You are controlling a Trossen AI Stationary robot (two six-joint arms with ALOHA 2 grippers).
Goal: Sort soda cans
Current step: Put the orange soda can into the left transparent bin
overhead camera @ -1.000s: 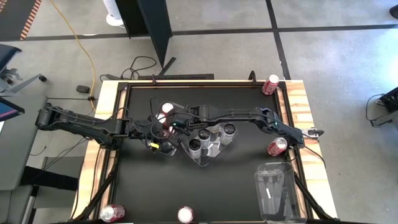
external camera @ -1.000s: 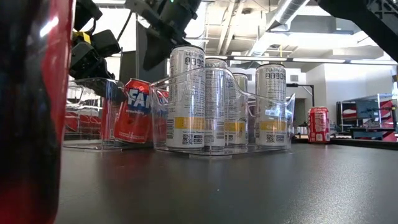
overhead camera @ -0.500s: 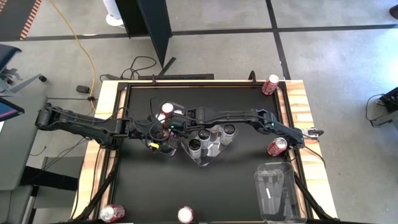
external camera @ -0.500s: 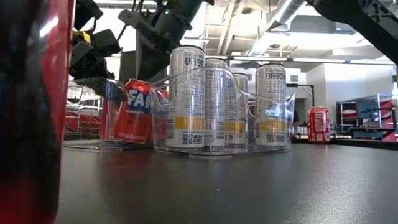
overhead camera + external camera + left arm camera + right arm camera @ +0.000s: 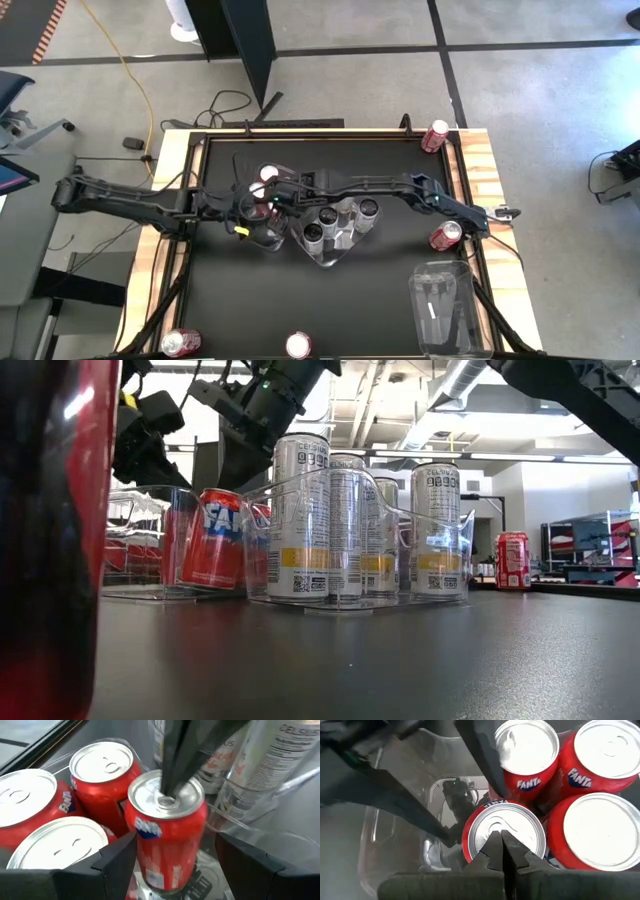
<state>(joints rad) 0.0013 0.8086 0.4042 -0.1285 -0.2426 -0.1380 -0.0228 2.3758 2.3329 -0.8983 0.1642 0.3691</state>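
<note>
Pressing my right jaws [image 5: 501, 851] together, I touch their tip to the lid of a tilted red can [image 5: 167, 827]. My left jaws [image 5: 170, 865] stand spread either side of that can, which sits in the clear tray [image 5: 150, 540] beside three other red cans [image 5: 560, 775].

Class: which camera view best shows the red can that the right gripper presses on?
The left wrist view: the red can shows top and side, right gripper on its lid. The right wrist view shows the lid and only a strip of the side; the low view its side behind plastic; the high view hides it.
</note>
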